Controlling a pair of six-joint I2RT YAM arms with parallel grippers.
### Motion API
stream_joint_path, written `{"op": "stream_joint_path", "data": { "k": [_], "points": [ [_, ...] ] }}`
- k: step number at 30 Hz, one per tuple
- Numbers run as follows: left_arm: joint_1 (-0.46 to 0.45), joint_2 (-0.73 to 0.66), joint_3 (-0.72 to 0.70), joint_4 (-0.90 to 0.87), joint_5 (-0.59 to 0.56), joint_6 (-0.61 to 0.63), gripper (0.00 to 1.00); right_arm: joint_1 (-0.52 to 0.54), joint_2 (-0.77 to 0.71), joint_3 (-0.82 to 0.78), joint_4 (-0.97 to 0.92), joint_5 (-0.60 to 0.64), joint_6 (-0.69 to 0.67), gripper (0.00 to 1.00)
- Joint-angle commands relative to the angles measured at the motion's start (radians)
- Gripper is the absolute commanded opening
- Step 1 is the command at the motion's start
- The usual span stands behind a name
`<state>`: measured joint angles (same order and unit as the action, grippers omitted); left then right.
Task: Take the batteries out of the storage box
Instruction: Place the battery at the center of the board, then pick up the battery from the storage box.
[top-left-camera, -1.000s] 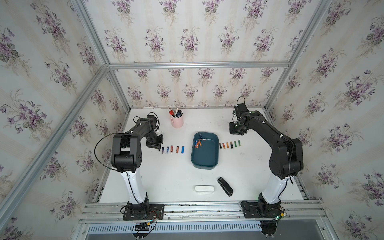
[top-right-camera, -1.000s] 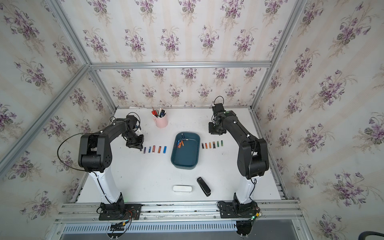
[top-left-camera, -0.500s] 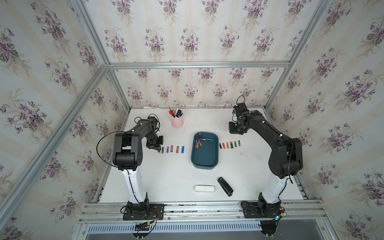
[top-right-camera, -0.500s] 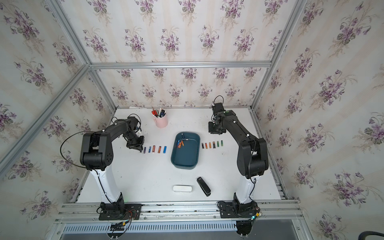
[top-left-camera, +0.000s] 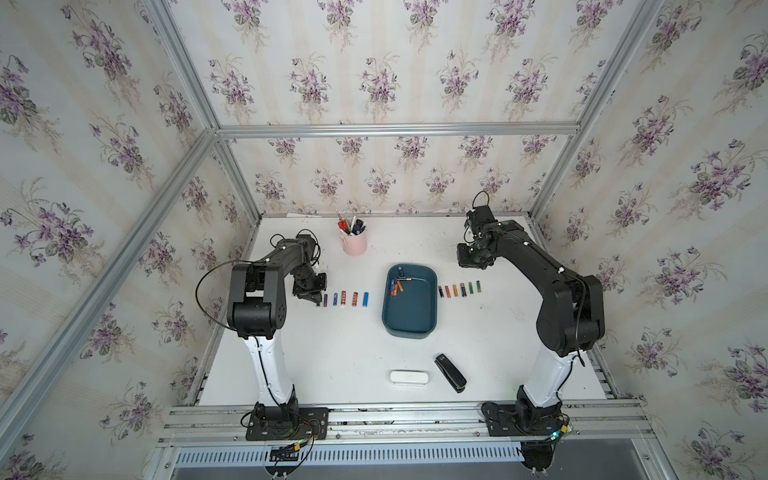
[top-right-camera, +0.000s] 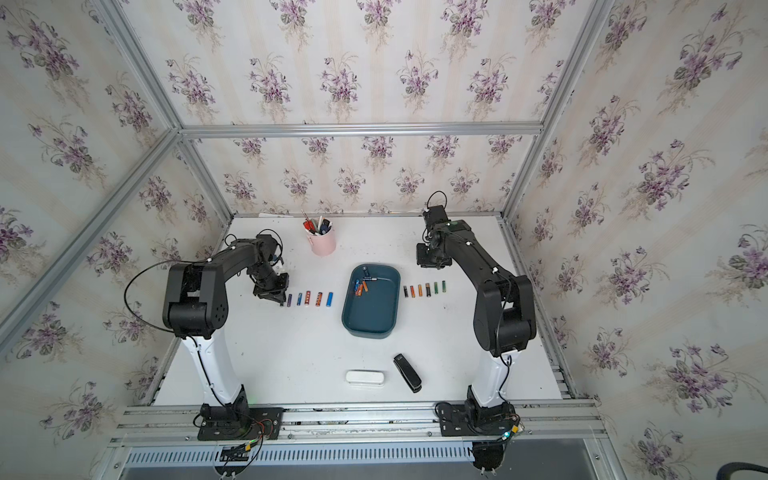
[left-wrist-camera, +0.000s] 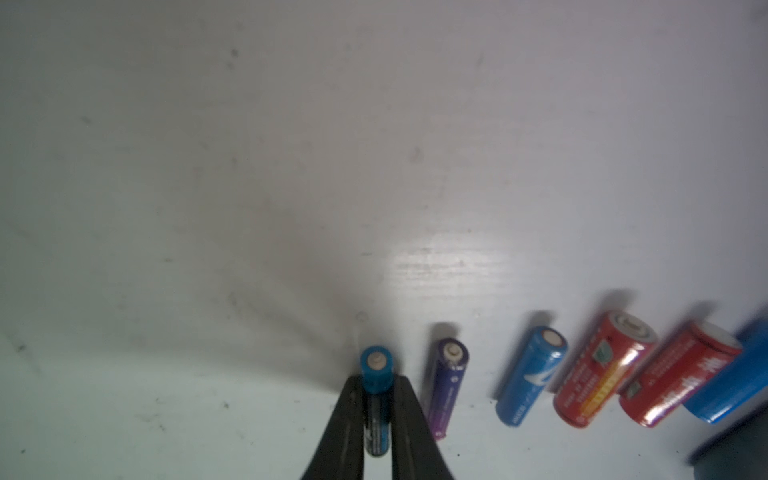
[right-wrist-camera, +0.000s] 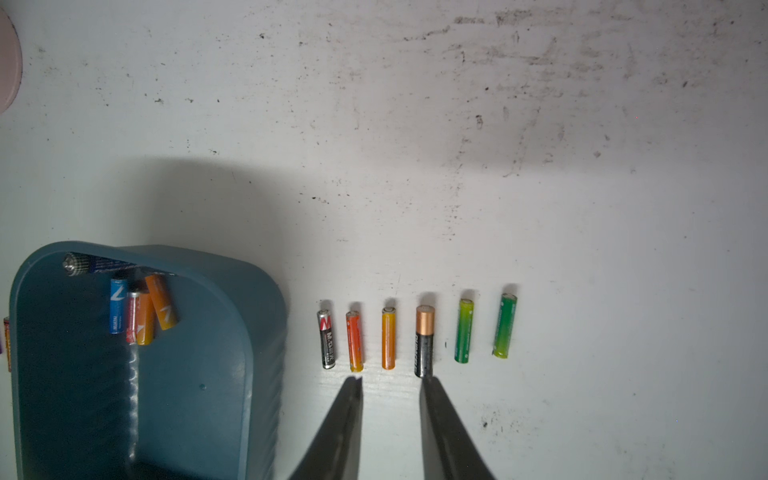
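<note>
Top view: dark teal plastic storage box (top-left-camera: 409, 318) holds several batteries (top-left-camera: 395, 287). Left wrist: left end effector (left-wrist-camera: 376, 379), narrow, flanks a blue-black battery (left-wrist-camera: 376, 365) on the white desk (left-wrist-camera: 374, 166); grip we cannot tell. Right wrist: right end effector (right-wrist-camera: 390, 380) parted, empty. We judge placing; next, reach into the box.

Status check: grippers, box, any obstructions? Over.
Left gripper straddles blue-black battery at end of row, grip unclear. Right gripper open, empty. Storage box holds about five batteries. Nothing over it.
</note>
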<state>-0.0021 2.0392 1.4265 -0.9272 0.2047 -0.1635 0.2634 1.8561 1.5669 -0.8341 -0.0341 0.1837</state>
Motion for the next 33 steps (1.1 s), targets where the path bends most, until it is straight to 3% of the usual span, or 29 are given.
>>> {"op": "stream_joint_path", "data": {
  "k": [1, 14, 22, 33],
  "points": [
    [-0.001, 0.000, 0.007, 0.000, -0.016, 0.009, 0.21, 0.004, 0.003, 0.007, 0.004, 0.007, 0.000, 0.30],
    [0.000, -0.032, 0.067, -0.040, 0.009, 0.001, 0.27, 0.038, -0.005, 0.017, 0.004, 0.011, 0.022, 0.30],
    [-0.002, -0.098, 0.103, -0.068, 0.048, -0.017, 0.28, 0.177, 0.022, 0.051, 0.038, 0.001, 0.073, 0.30],
    [-0.011, -0.210, 0.036, -0.055, 0.126, -0.054, 0.30, 0.361, 0.220, 0.148, 0.101, -0.019, 0.112, 0.30]
  ]
}}
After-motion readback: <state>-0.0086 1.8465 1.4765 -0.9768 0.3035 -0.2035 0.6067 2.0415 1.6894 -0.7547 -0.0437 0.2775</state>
